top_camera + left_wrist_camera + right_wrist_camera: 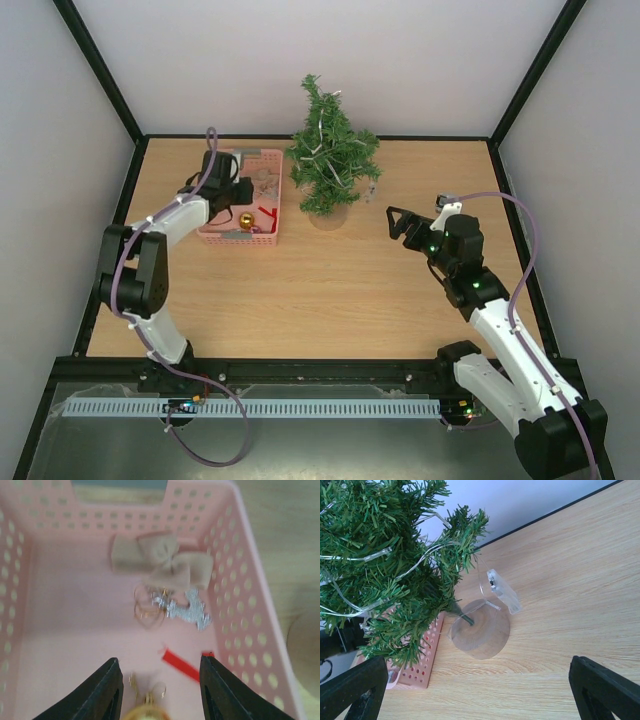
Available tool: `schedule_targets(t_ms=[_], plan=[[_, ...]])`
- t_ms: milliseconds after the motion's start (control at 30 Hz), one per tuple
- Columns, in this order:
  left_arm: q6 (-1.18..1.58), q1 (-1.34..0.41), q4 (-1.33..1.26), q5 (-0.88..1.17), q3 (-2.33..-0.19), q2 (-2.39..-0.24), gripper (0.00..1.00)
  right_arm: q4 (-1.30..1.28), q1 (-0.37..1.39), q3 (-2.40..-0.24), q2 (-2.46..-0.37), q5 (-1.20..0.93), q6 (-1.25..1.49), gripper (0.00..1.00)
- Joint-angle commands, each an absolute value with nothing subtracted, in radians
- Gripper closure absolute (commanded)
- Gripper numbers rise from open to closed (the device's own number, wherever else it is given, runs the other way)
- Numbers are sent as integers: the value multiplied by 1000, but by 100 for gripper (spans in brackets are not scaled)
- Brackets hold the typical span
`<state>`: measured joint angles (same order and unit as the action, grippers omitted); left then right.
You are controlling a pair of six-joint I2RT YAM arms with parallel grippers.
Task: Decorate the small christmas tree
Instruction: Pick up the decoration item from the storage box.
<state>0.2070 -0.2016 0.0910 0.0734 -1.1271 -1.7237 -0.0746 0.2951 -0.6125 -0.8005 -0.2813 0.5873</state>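
Where the wooden table (pixel 330 300) nears its far edge, the small christmas tree (pixel 330 150) stands upright just beside a pink basket (pixel 275 175). It is a bristly dark green cone threaded with a thin clear light string (pixel 370 556). Its trunk rises from a smooth round wooden base (pixel 482 637), and a small clear plastic box (pixel 502 591) on the string sits just beside that. The left gripper (pixel 160 660) is over the perforated basket, jaws partly apart and empty; a shiny gold bauble (pixel 147 712) lies clear of them on the basket floor. The right gripper (pixel 477 672) faces the tree, spread wide and empty.
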Motion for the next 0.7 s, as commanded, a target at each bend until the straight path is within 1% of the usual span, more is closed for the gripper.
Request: schedule_targets(t_ms=[0, 133, 467, 667], plan=[[163, -194, 38, 71, -1249, -1814, 56, -104, 299, -658, -810, -284, 581, 3], [139, -193, 50, 114, -1333, -1903, 54, -108, 299, -669, -818, -285, 588, 4], [62, -193, 46, 101, -1382, -2002, 53, -103, 299, -664, -821, -276, 615, 5], [52, -193, 50, 148, -1439, -2064, 54, -95, 300, -645, -819, -270, 628, 5]])
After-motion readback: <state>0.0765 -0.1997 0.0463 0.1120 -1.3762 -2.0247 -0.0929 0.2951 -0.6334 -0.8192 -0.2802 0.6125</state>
